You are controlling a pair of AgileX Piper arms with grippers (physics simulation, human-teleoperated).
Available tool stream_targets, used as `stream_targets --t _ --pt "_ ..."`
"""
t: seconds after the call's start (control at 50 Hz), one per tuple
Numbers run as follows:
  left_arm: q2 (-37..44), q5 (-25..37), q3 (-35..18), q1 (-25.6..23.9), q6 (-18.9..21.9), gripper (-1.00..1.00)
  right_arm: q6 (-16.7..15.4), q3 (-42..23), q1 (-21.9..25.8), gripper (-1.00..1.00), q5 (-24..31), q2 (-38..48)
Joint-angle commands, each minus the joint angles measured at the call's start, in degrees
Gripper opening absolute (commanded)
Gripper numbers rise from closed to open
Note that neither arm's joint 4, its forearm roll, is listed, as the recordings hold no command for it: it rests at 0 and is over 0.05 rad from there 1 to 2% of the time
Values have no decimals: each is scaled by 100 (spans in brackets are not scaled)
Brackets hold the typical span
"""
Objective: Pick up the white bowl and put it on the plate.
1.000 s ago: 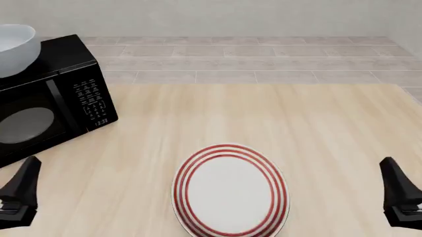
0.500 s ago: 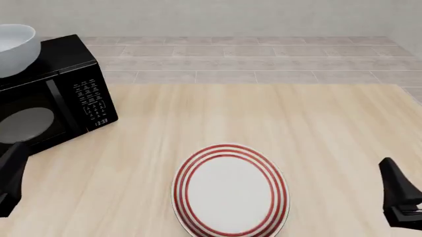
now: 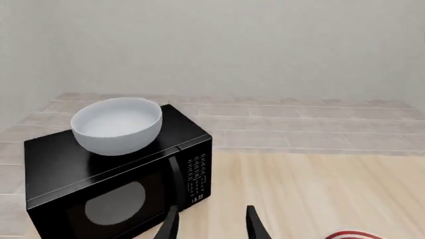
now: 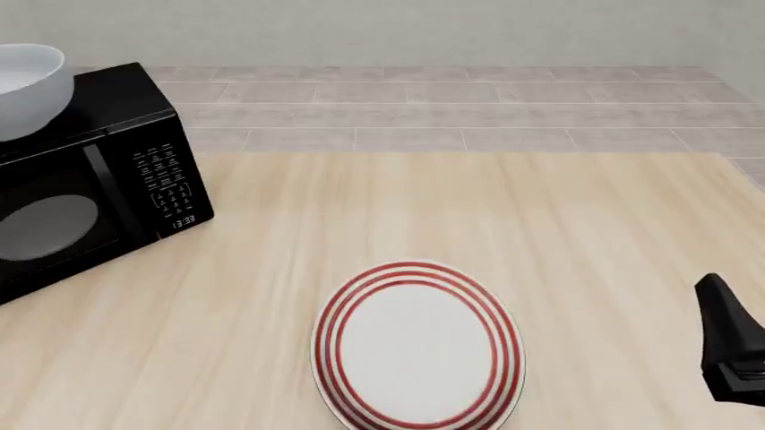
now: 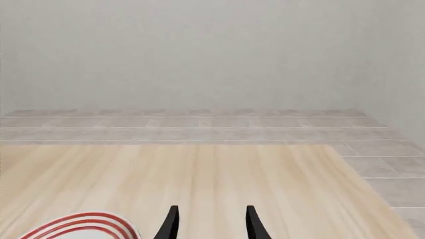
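The white bowl (image 3: 117, 125) sits atop the microwave (image 3: 113, 184), well beyond the left tool (image 3: 209, 224), fingers spread, empty.

A black microwave (image 4: 90, 184) blocked the table's (image 4: 574, 233) far-left corner; the plate (image 4: 418, 345) lay near the front edge, with open wood elsewhere.

Light wooden table (image 4: 574, 233): black microwave (image 4: 96, 179) far left, plate (image 4: 418, 345) near centre front, apparently flat.
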Motion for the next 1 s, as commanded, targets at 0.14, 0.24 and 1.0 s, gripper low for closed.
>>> stream_targets --t 0.14,0.24,1.0 --pt "645 372 -1147 85 120 100 15 -55 39 100 71 -90" --pt "865 437 -1392 44 120 100 -15 -89 51 100 195 -182" --pt "3850 1121 -4293 1989 -619 100 -95 108 157 100 -57 -218"
